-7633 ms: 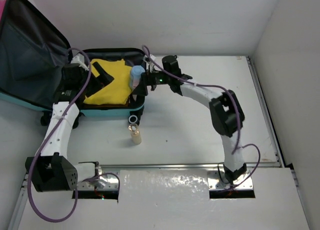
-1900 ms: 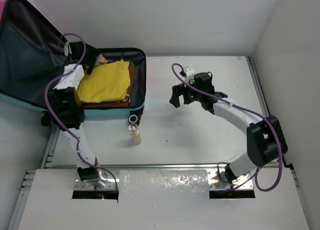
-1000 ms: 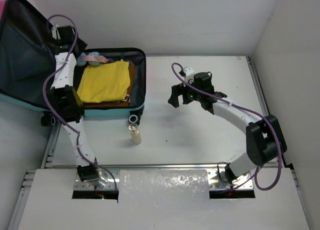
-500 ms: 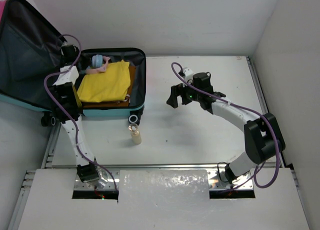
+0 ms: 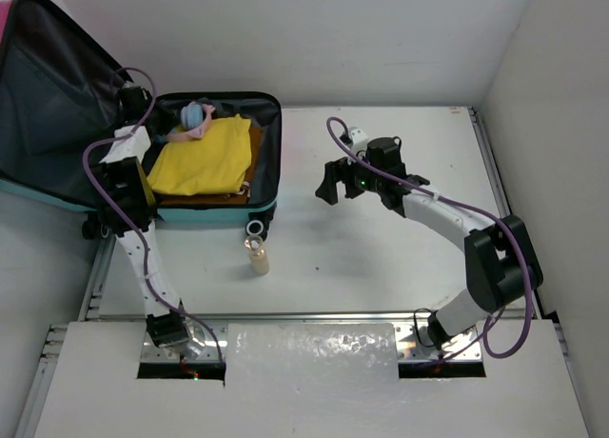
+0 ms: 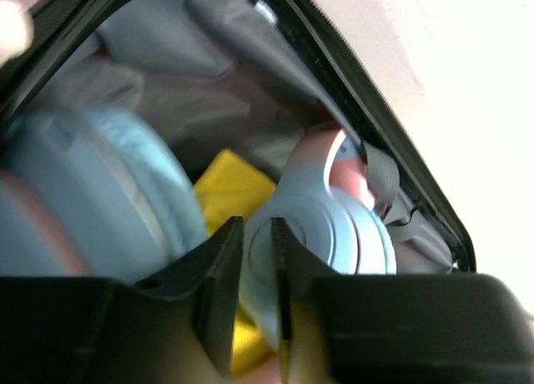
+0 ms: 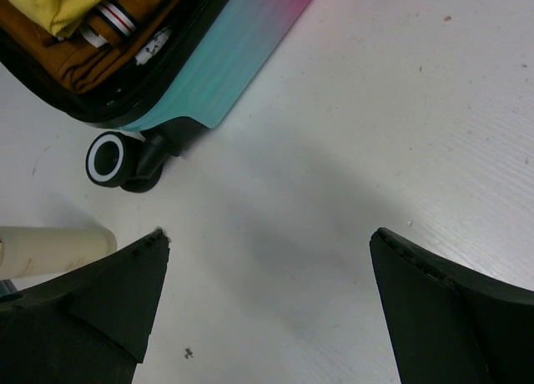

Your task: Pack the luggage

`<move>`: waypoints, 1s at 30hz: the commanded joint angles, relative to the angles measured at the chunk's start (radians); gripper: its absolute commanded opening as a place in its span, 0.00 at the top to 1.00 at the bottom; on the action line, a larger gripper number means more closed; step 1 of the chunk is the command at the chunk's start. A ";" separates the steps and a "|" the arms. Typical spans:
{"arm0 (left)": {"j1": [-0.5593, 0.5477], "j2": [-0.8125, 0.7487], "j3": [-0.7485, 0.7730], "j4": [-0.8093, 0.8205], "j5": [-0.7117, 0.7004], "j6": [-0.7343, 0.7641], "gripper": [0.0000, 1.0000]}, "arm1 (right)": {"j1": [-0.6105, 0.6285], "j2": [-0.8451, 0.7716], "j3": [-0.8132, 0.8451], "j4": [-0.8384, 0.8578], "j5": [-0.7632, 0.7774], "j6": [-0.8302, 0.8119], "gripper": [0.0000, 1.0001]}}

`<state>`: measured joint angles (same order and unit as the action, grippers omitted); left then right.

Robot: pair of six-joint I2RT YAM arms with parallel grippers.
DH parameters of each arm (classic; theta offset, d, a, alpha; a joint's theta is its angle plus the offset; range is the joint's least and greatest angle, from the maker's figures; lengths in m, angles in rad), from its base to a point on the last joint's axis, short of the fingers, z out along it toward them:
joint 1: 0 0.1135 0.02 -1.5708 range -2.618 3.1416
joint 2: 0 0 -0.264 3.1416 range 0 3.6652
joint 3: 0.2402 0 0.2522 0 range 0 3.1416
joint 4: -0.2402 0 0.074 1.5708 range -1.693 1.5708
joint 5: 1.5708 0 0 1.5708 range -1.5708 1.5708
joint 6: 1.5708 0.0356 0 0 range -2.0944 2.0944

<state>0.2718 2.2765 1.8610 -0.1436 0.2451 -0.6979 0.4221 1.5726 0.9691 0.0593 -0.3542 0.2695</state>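
1. Nearest to the arm bases, a small cream bottle (image 5: 257, 257) stands on the table (image 5: 381, 257), just in front of a black wheel (image 7: 107, 160) of the luggage. It is not yet packed.
2. The right gripper (image 5: 328, 183) hovers over bare table, to the right of the luggage. Its jaws are spread wide and hold nothing.
3. The luggage (image 5: 221, 212) lies open at the far left of the table, and its lid (image 5: 52, 95) leans up toward the wall. A yellow cloth (image 5: 205, 157) fills the base, with a brown garment (image 7: 100, 54) under it.
4. The blue and pink headphones (image 5: 195, 116) rest at the far end of the base, partly on the yellow cloth. The left gripper (image 6: 255, 225) is just beside them. Its jaws are drawn almost together with only a thin slit, and I cannot tell if they pinch some part of the headphones.
5. The step in hand seems to be settling the headphones. To do it well, they should lie flat and below the rim, so the lid can close later. The left gripper should let go fully and then rise straight up, so that it does not drag the headband out. The bottle would suit the right gripper afterwards, as it is free.
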 commanded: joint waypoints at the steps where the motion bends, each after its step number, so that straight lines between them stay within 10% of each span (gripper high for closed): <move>1: -0.060 -0.123 0.052 -0.192 -0.030 0.018 0.78 | 0.003 0.009 0.020 0.036 -0.029 0.008 0.01; 8: -0.060 -0.184 0.256 -0.385 -0.207 0.104 0.16 | 0.003 0.041 0.055 0.025 -0.049 0.022 0.01; 12: -0.057 -0.230 0.267 -0.439 -0.237 0.129 0.03 | 0.007 0.061 0.083 0.005 -0.051 0.031 0.01; 23: -0.054 -0.612 -0.083 -0.415 -0.309 0.130 0.00 | 0.277 0.018 0.168 -0.113 0.126 -0.151 0.01; 30: -0.049 -1.106 -0.483 -0.364 -0.314 0.142 0.00 | 0.455 -0.066 -0.062 0.198 0.098 -0.107 0.01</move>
<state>0.2131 1.3479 1.4513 -0.5735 -0.0582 -0.5793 0.8379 1.5715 1.0023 0.0734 -0.2668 0.1719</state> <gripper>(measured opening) 0.999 0.985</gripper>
